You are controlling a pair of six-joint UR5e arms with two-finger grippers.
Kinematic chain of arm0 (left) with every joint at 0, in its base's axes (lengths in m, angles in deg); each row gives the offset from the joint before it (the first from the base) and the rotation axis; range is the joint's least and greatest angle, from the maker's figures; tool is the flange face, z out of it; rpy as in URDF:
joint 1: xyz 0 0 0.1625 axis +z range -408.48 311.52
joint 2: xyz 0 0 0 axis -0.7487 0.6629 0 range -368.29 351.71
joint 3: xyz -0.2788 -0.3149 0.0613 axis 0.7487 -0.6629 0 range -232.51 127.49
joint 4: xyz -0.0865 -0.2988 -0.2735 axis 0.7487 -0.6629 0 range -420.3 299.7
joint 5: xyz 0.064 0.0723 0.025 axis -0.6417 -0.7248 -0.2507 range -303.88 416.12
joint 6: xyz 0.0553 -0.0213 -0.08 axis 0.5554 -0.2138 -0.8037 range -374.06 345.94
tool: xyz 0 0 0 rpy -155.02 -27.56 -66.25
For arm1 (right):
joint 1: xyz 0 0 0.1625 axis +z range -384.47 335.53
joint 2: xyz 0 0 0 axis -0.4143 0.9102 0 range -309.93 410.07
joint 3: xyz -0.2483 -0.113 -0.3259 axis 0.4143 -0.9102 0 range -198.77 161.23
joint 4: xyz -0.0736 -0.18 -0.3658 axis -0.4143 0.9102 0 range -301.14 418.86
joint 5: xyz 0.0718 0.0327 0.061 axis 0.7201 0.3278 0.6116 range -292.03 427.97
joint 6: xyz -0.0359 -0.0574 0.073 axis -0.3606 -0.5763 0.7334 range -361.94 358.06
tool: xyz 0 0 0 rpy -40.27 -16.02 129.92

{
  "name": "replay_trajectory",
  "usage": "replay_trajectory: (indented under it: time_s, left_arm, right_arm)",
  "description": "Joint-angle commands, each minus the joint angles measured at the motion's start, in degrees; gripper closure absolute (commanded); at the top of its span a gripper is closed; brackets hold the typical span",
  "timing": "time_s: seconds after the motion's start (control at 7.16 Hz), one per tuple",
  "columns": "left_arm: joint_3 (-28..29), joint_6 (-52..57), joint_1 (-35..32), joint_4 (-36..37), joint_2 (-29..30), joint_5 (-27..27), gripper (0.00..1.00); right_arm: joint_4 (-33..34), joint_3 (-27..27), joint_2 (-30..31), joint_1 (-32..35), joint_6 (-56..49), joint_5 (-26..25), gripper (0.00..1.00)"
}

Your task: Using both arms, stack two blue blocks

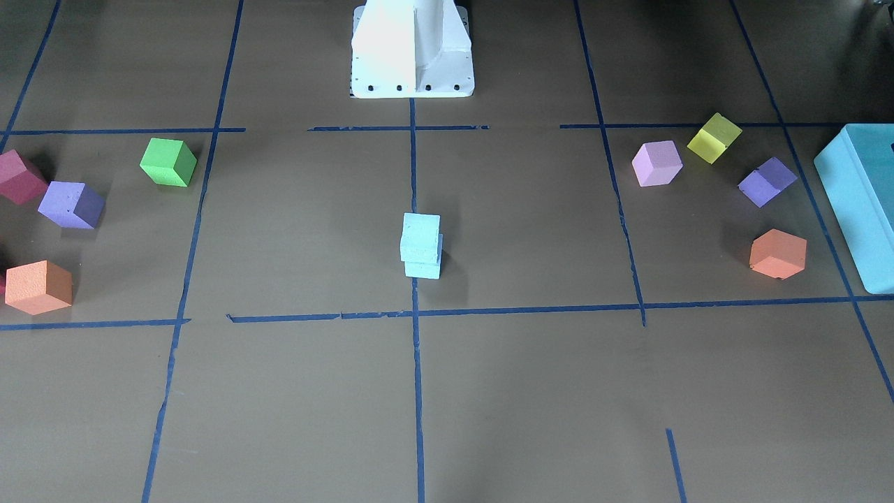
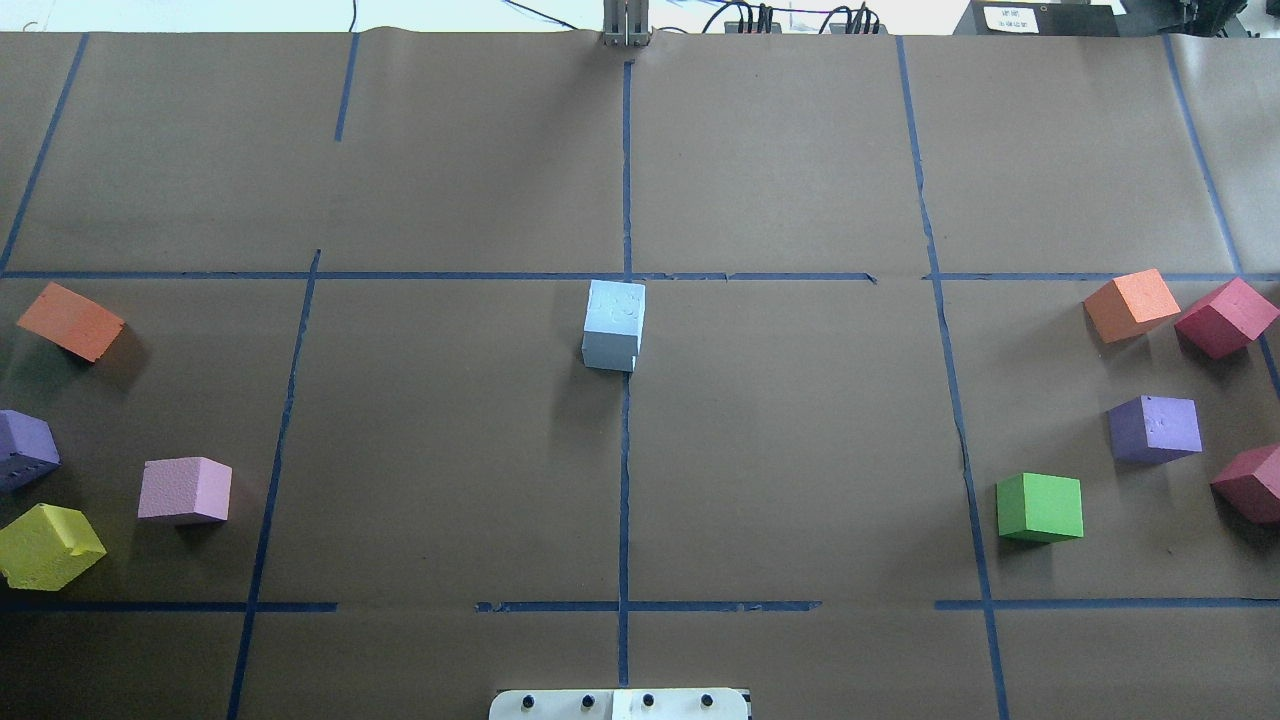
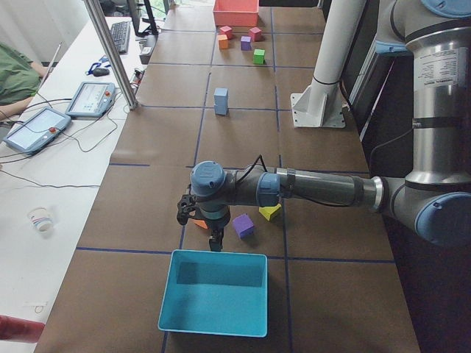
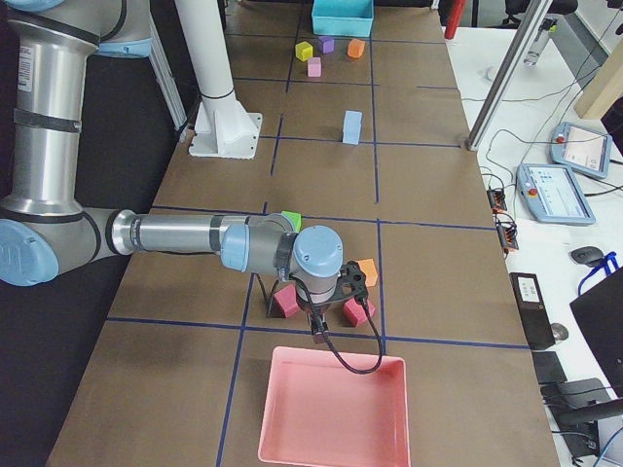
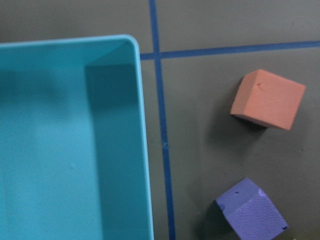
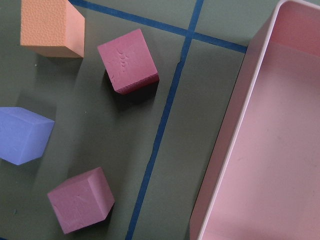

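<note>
The two blue blocks stand stacked on the centre line of the table, the upper block on the lower block, slightly offset. The stack also shows in the overhead view, the exterior left view and the exterior right view. No gripper is near it. My left gripper hangs above the near rim of the teal box; it shows only in this side view, so I cannot tell its state. My right gripper hangs by the pink tray, and its state also cannot be told.
The teal box lies at my left end, with orange and purple cubes beside it. The pink tray lies at my right end, next to maroon, orange and purple cubes. The white pedestal stands behind the stack.
</note>
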Motion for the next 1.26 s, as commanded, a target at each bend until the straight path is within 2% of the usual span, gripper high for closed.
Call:
replay_trajectory:
  time_s: [0.0,0.84,1.12]
  left_arm:
    - [0.52,-0.01,-0.22,0.02,-1.49,-0.19,0.0]
    - [-2.37,0.17,-0.14,-0.07,-2.8,-0.02,0.0]
    - [-4.22,0.08,-0.14,0.02,-2.89,-0.19,0.0]
  right_arm:
    - [0.09,-0.03,0.06,-0.01,0.09,0.2,0.0]
    - [0.09,-1.69,-0.12,-0.01,0.18,0.03,0.01]
    - [0.0,-1.61,-0.03,-0.01,4.12,0.03,0.0]
